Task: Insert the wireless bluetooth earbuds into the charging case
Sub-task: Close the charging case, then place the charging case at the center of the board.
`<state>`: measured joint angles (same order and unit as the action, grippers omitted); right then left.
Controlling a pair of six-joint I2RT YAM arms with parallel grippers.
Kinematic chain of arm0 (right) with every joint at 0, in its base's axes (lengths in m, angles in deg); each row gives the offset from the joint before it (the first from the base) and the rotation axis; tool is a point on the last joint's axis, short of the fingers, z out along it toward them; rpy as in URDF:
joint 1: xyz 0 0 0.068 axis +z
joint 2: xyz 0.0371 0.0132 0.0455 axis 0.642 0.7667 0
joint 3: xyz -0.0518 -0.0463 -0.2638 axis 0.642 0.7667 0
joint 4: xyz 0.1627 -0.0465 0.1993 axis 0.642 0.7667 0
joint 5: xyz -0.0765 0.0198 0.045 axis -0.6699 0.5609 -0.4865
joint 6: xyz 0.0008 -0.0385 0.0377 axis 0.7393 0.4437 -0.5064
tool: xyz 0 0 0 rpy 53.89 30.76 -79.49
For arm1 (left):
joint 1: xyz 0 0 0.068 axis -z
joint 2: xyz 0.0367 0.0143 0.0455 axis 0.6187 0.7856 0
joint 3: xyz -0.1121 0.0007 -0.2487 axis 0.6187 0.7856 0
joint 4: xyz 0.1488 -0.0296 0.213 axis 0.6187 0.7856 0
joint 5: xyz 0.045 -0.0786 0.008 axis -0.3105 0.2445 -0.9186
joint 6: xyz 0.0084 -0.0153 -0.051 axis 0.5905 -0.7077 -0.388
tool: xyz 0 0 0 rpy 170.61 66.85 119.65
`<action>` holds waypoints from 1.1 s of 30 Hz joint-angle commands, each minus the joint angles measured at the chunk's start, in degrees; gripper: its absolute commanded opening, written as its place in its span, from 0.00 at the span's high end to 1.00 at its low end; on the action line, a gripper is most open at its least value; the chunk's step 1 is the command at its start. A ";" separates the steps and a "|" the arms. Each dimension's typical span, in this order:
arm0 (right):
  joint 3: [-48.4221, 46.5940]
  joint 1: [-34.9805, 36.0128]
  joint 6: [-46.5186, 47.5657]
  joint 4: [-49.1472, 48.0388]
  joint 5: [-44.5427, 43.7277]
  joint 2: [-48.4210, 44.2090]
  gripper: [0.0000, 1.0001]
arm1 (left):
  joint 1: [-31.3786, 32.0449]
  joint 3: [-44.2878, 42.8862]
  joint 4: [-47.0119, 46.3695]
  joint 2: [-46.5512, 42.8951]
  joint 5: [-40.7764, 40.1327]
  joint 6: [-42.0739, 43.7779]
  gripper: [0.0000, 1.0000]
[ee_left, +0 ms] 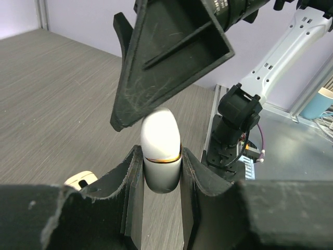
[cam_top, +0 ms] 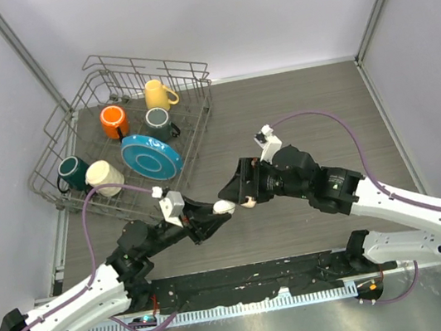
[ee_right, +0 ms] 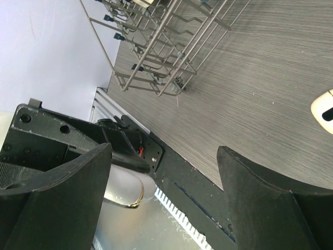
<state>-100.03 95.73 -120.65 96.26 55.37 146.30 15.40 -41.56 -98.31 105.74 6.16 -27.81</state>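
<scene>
From above: the left pincer [cam_top: 221, 210] is pinching the white charging case [cam_top: 226, 206] over the wood-grain table [cam_top: 304, 110]. The right pincer [cam_top: 240, 191] hangs just beside it, jaws spread wide, gripping nothing.

Left wrist view: the case stands upright between the two pads, lid closed, gold seam showing. One of the right pincer's fingers [ee_left: 171, 57] sits right at its top; touching or not, I cannot tell. Left of the pincer, a small cream piece [ee_left: 80, 181] with a dark slot lies on the table.

Right wrist view: fingers spread, the case low beside the left one, the cream piece beyond the right one.
</scene>
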 commanded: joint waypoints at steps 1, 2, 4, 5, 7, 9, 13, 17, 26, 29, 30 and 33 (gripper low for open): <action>0.64 1.60 0.80 -0.22 1.05 -1.52 0.13 | 0.07 -2.33 -4.05 0.09 -1.94 -0.46 1.00; 0.56 1.95 1.67 0.05 0.70 -1.53 0.13 | 0.08 -2.42 -3.52 0.09 -2.03 -0.46 1.00; -0.32 3.18 2.29 1.62 0.00 -1.18 0.13 | -0.01 -2.68 -3.17 0.09 -2.38 -0.73 1.00; -0.58 3.45 2.30 2.41 -0.53 -1.00 0.13 | 0.07 -2.68 -2.82 0.18 -2.38 -0.81 1.00; -1.02 3.97 2.12 4.08 -5.36 -1.26 0.13 | 0.07 -3.03 -1.85 0.26 -2.38 -0.82 1.00; -0.68 3.98 0.03 5.75 -12.17 -2.66 0.13 | -0.01 -4.34 -0.36 0.70 -2.21 -0.90 1.00; 2.04 4.06 -9.99 13.65 -28.81 -8.54 0.10 | 0.25 -10.91 14.35 4.21 -0.18 0.06 1.00; 5.91 3.89 -17.03 17.09 -36.12 -17.07 0.10 | 1.04 -15.86 23.11 8.78 -4.39 -2.48 1.00; 8.12 3.89 -23.46 26.68 -44.47 -29.29 0.10 | 4.29 -19.91 25.75 21.96 -4.93 -7.74 1.00; 8.20 3.89 -23.11 27.56 -44.92 -29.91 0.10 | 4.56 -20.00 25.14 26.36 -4.67 -10.91 1.00; 8.20 3.89 -22.76 27.65 -44.83 -29.83 0.10 | 4.73 -20.08 24.79 27.32 -4.58 -11.53 1.00; 8.03 3.89 -21.97 27.74 -44.57 -29.04 0.10 | 5.79 -20.26 23.82 31.45 -6.16 -13.81 1.00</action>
<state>-91.88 99.56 -141.90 123.21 14.09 116.62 20.21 -59.15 -72.39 133.85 1.61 -36.97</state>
